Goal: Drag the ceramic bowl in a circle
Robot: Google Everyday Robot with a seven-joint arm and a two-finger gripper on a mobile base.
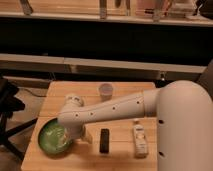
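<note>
The ceramic bowl (51,136) is a wide, shallow green dish with a pale speckled centre. It sits on the wooden table (120,150) at the front left corner. My white arm reaches from the right across the table and bends down over the bowl's right rim. My gripper (70,136) is at the bowl's right edge, mostly hidden under the wrist. I cannot tell whether it touches the bowl's rim or inner wall.
A small white cup (106,91) stands at the back middle of the table. A black rectangular object (104,140) lies right of the bowl, with a white bottle (139,141) further right. A dark chair (8,111) stands left of the table.
</note>
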